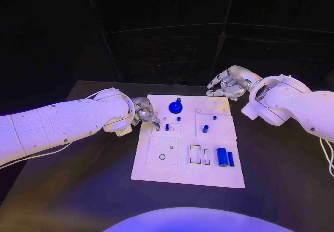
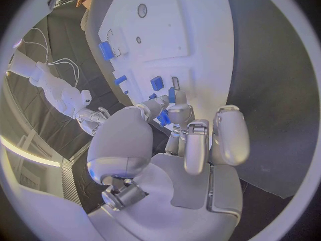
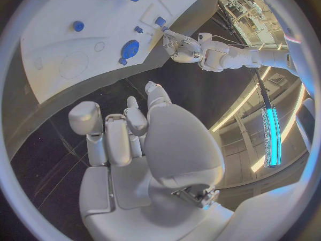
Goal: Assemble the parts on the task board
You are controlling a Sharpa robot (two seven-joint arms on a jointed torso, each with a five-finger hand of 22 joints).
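The white task board lies mid-table. On it are a round blue knob, several small blue pegs such as one, and a thick blue cylinder beside a thinner one. My left hand hovers over the board's left edge; its thumb and a finger pinch a small blue part, seen between the fingertips. My right hand hangs above the board's far right corner, fingers loosely bent, with nothing in them.
Two rectangular outlines are marked left of the cylinders. A round recess marks the board's near left plate. Black table surrounds the board. The knob and my left hand lie left of the right hand.
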